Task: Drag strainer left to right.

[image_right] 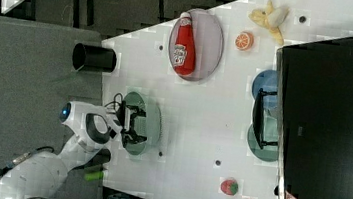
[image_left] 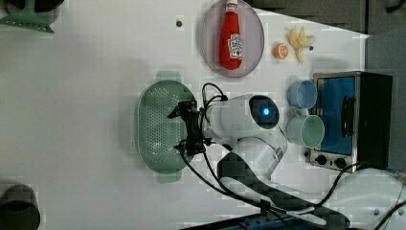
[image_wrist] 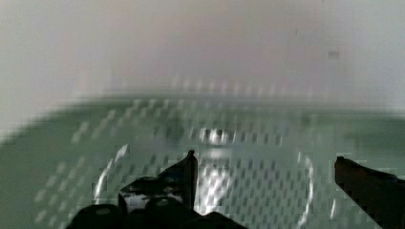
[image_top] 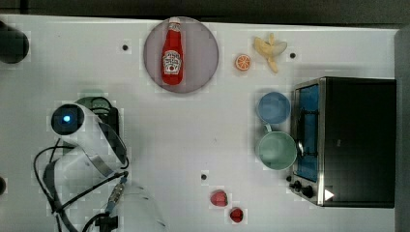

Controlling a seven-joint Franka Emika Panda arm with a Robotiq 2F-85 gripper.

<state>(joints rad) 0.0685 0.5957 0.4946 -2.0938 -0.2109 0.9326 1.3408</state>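
I see the pincer [image_left: 184,128] over the strainer [image_left: 155,127], with its two fingers [image_wrist: 184,174] set wide apart and nothing between them. In the wrist view the dark fingertips hang just above the holed floor of the bowl; I cannot tell if they touch it.

The strainer is a pale mint-green oval with a grid of tiny holes and a small tab handle at each end. It lies flat on the white desk [image_left: 72,96], at the left view's centre-left, and in the top view it is mostly hidden under the arm.

In the left view, a round grey plate [image_left: 253,43] with a ketchup bottle [image_left: 231,36] lies above and to the right of the strainer, well apart from it. Further to the left view's right stand a blue mug [image_left: 302,93] and a green mug [image_left: 306,130], just beside a toaster oven [image_left: 352,120]. An orange half [image_left: 280,51] and a banana [image_left: 299,40] lie near the far edge. In the top view two strawberries [image_top: 219,198] lie near the bottom edge.
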